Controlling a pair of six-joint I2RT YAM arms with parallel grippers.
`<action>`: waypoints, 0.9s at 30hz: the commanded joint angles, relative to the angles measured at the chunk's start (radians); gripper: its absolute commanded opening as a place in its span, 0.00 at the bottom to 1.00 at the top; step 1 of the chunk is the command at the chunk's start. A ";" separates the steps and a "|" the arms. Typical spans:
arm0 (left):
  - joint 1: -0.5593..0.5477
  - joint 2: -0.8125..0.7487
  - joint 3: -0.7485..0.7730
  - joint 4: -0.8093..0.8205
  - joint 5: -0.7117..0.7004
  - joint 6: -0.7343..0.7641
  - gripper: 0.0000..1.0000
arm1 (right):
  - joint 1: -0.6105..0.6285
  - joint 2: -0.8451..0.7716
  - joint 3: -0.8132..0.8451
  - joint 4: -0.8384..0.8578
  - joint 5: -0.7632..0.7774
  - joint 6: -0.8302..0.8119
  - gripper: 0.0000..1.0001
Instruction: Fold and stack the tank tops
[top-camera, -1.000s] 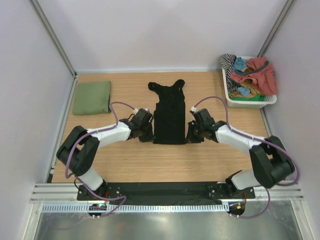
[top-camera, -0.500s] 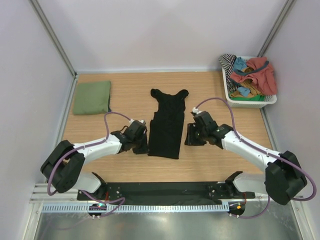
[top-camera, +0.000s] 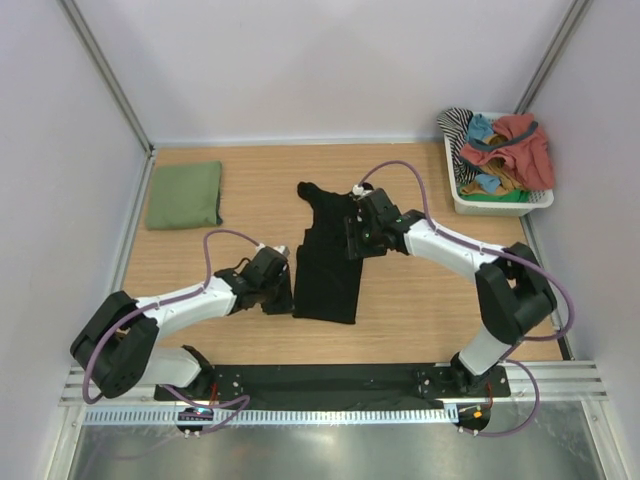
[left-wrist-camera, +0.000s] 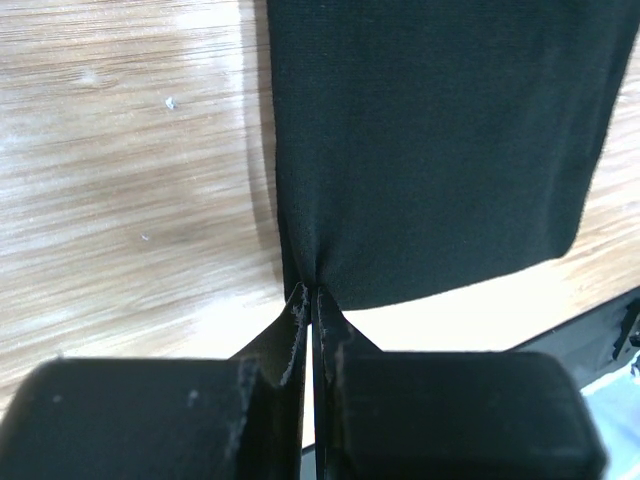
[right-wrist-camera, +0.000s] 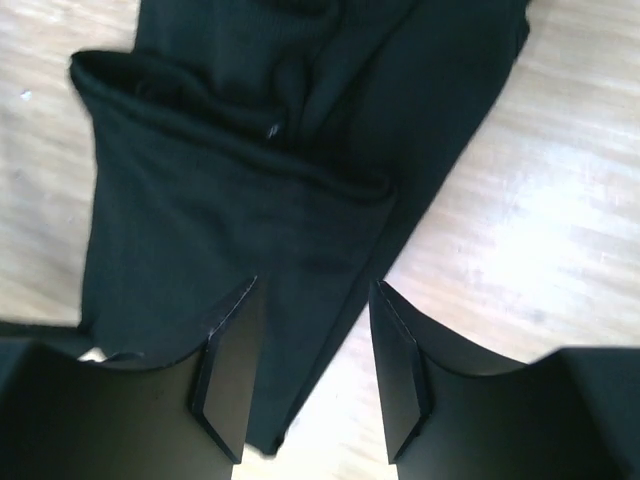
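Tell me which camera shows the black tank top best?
Top external: nearly the whole soft black cloth tank top shows, straps to hem. Left wrist shows only the lower end; right wrist only a folded part.

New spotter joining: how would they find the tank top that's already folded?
Start at the light wooden table and go to its far left corner. The folded olive green cloth tank top lies there alone, a neat rectangle. Unlike the black cloth tank top spread mid-table, it is green and compact.

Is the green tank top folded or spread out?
Folded: the green tank top lies as a compact rectangle, with no straps or armholes showing.
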 joint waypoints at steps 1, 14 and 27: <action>-0.005 -0.047 -0.010 -0.017 0.031 0.022 0.00 | 0.001 0.073 0.077 0.009 0.029 -0.048 0.51; -0.014 -0.101 -0.049 -0.037 0.046 0.022 0.00 | 0.001 0.194 0.126 0.021 0.085 -0.065 0.47; -0.040 -0.093 -0.050 -0.037 0.039 0.005 0.00 | 0.000 0.112 0.123 -0.002 0.082 -0.056 0.01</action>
